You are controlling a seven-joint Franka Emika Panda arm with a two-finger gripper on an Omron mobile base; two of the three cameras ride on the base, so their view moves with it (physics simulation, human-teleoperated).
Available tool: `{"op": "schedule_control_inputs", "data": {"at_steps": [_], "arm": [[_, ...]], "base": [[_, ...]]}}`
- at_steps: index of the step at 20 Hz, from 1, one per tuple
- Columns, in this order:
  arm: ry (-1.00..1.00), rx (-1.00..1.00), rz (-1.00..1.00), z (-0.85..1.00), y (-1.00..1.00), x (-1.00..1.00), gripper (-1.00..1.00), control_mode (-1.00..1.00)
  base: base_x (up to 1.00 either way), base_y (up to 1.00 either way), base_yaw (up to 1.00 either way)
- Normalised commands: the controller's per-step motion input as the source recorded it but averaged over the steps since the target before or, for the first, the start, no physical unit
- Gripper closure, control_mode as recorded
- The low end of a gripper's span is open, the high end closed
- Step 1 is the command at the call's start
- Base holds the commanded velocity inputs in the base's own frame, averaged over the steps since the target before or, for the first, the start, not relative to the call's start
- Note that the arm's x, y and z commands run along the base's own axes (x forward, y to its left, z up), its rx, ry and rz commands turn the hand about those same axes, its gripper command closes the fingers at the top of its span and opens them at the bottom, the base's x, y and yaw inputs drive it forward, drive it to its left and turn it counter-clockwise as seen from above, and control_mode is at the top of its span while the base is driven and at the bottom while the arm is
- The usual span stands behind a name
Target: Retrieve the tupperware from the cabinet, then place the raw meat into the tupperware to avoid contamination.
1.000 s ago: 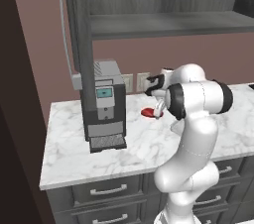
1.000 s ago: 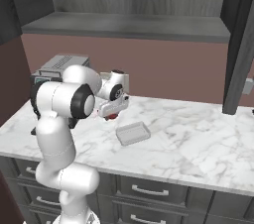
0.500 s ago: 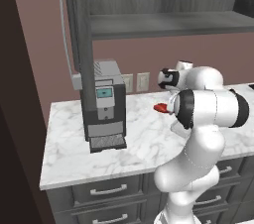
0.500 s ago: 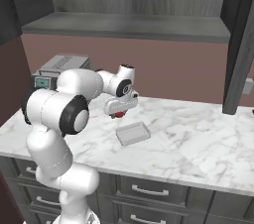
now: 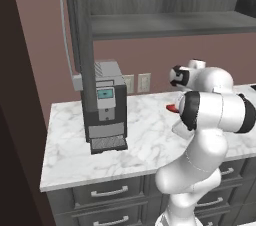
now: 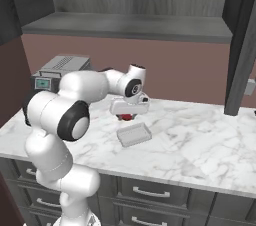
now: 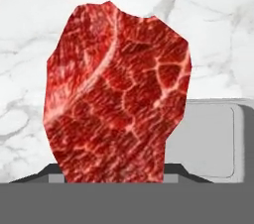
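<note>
The raw meat, a marbled bright red slab, hangs between the fingers of my gripper, which is shut on it just above the marble counter. The meat shows as a red lump under the hand, and its red tip peeks out left of the arm. The tupperware, a shallow clear tray, lies on the counter just in front of and below the hand. In the hand view the tupperware's corner lies to the right of and behind the meat. The cabinet above stands open, its door swung out.
A dark coffee machine stands on the counter's left part, below the open door. Wall sockets sit on the pink backsplash. Grey drawers run under the counter. Another dark cabinet door hangs open at the right.
The arm has swung to the right with the meat in the gripper, from nearer the coffee machine to a spot beside the tupperware. The grip has stayed the same.
</note>
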Motion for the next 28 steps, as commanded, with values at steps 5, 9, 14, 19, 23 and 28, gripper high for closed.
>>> {"op": "schedule_control_inputs", "data": {"at_steps": [5,9,14,19,23,28], "arm": [[0.12,-0.02,-0.43,0.0,-0.02,0.0,1.0,-1.0],[0.05,0.0,-0.44,0.0,0.0,0.0,1.0,-1.0],[0.04,-0.03,-0.41,-0.01,0.0,-0.04,1.0,-1.0],[0.07,-0.05,-0.35,-0.01,0.0,-0.17,1.0,-1.0],[0.1,-0.07,-0.32,-0.05,0.0,-0.24,1.0,-1.0],[0.16,-0.09,-0.3,-0.1,0.0,-0.23,1.0,-1.0]], "base": [[0.0,0.0,0.0],[0.0,0.0,0.0],[0.0,0.0,0.0],[0.0,0.0,0.0],[0.0,0.0,0.0],[0.0,0.0,0.0]]}}
